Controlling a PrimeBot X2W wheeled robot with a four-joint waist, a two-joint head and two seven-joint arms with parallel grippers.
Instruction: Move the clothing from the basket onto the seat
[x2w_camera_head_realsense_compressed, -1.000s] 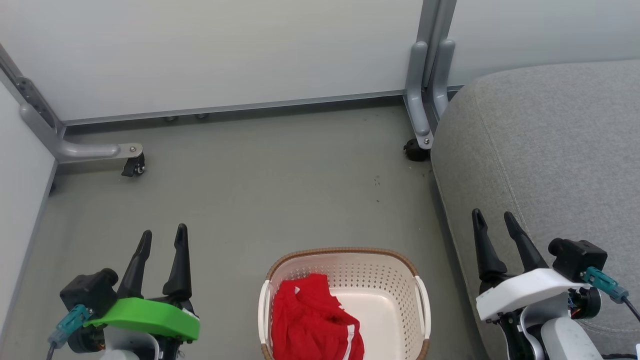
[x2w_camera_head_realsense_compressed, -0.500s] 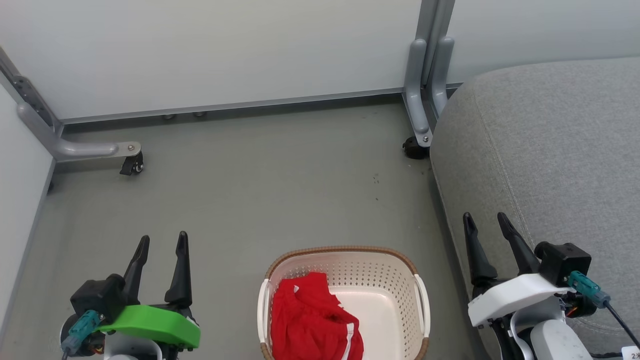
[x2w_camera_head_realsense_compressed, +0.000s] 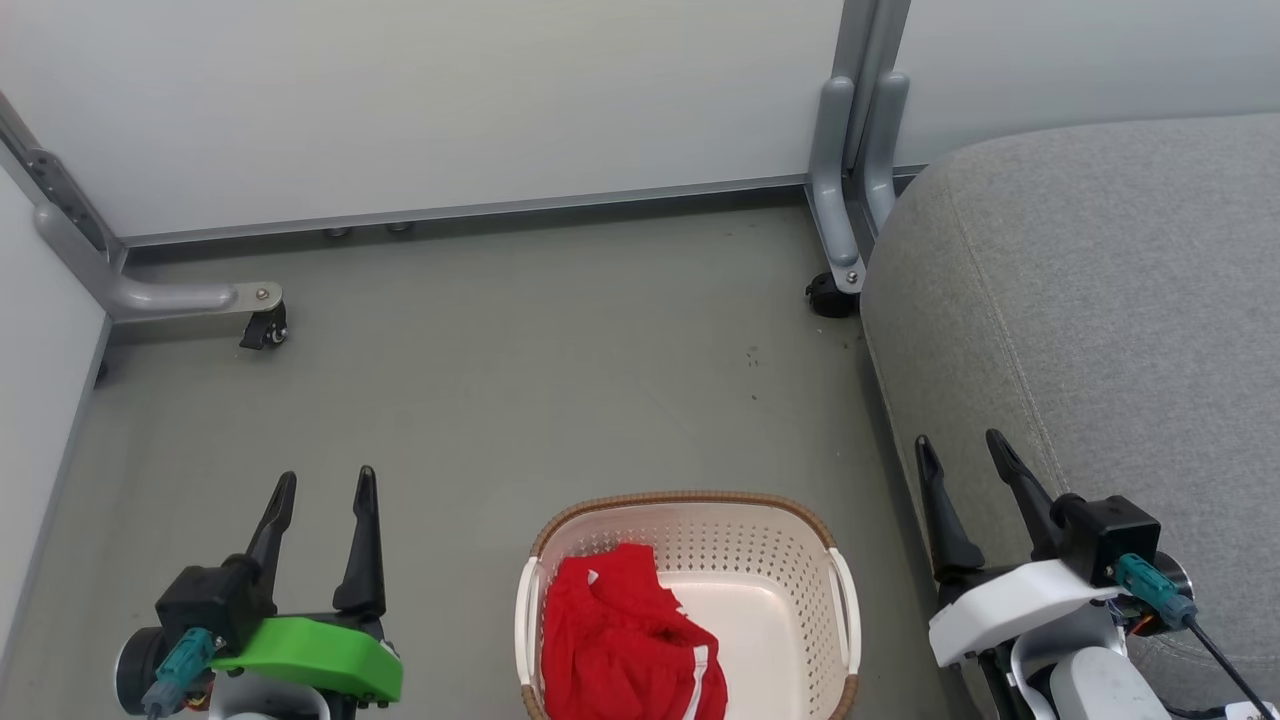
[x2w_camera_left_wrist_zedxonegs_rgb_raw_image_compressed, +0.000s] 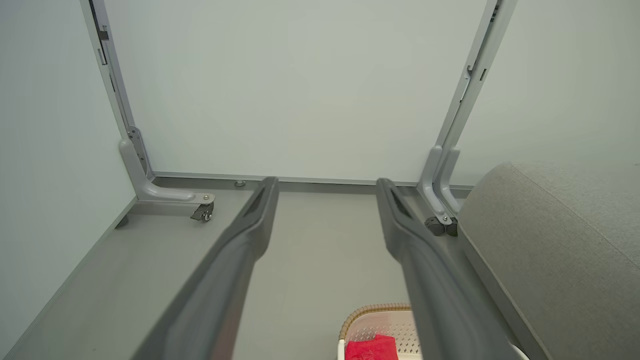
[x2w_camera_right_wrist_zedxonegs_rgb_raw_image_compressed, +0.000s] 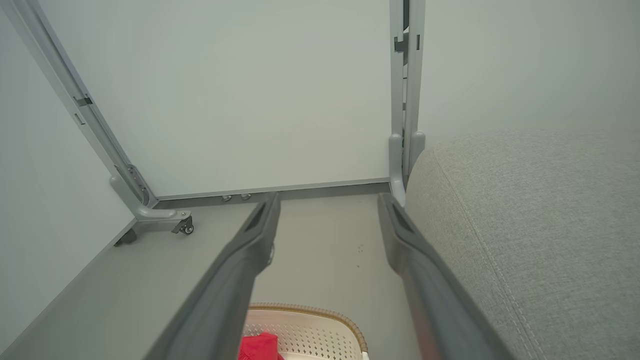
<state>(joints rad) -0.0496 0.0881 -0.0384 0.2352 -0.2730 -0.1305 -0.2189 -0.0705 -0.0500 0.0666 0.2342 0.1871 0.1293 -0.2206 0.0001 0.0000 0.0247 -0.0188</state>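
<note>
Head view: red fabric clothing (x2w_camera_head_realsense_compressed: 620, 650) in cream perforated plastic basket (x2w_camera_head_realsense_compressed: 740, 545); left end effector (x2w_camera_head_realsense_compressed: 327, 474), right end effector (x2w_camera_head_realsense_compressed: 957, 437) wide, empty.

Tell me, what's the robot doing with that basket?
It has to move the red clothes from the basket onto the grey seat. It hasn't picked anything up yet. The left gripper and right gripper are open and empty, one either side of the basket on the floor.

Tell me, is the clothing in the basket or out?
In: the clothing lies bunched at the left of the basket; none shows on the seat.
</note>
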